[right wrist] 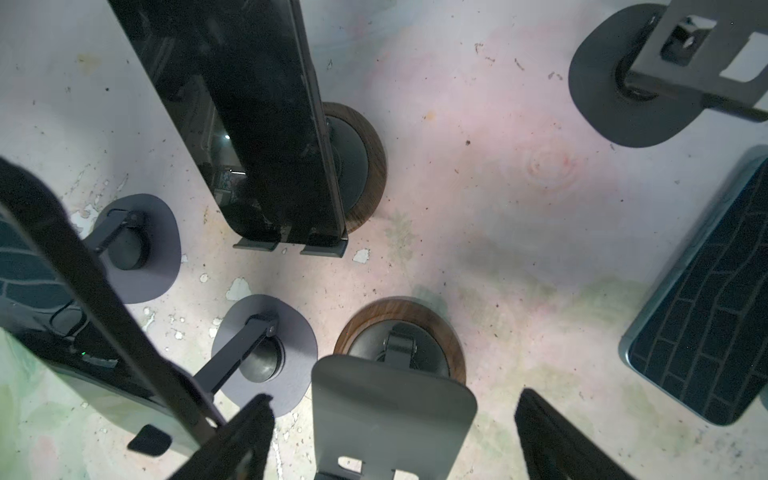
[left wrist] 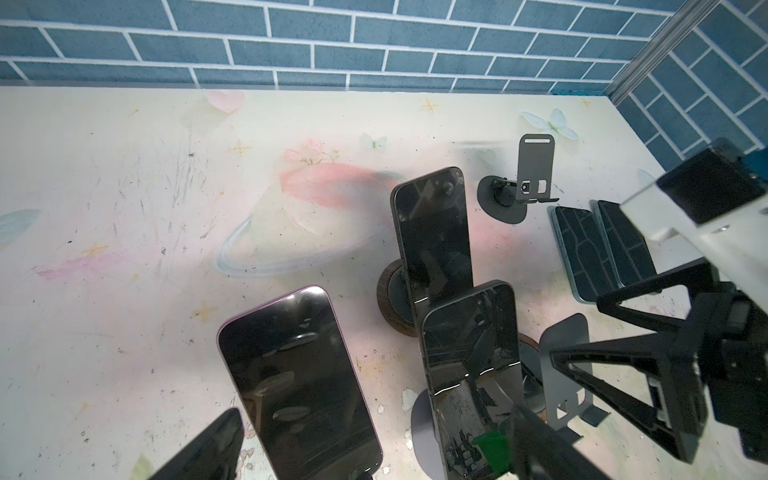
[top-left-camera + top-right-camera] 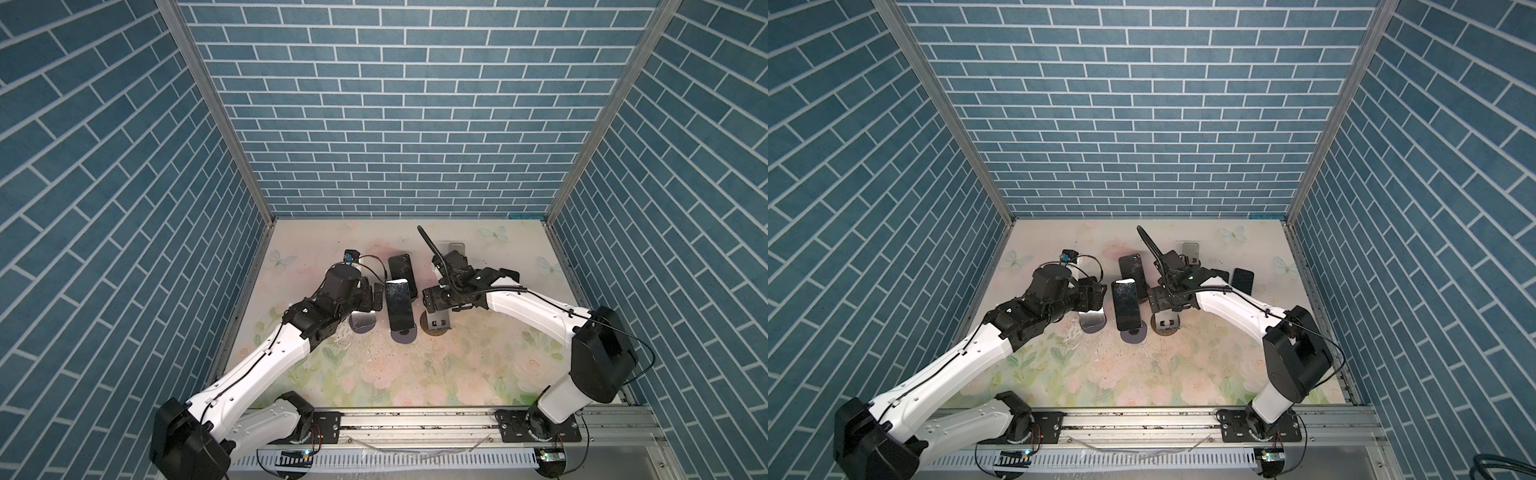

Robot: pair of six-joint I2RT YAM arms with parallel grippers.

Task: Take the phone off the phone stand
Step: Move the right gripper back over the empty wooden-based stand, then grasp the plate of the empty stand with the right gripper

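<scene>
Left wrist view: three phones (image 2: 432,232) still lean on stands (image 2: 392,299); two flat phones (image 2: 582,249) lie at the tabletop's (image 2: 124,208) three o'clock. Left gripper (image 2: 374,415) and right gripper (image 1: 395,411) both gape wide, holding nothing.

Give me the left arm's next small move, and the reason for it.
Probably ease the left pincer a little closer so its fingers straddle the purple-edged phone, ready to close on it. The wrist view shows the pincer wide open and empty, with that phone just ahead of the gap. The phone still leans on its stand, so the task is not yet done.
</scene>
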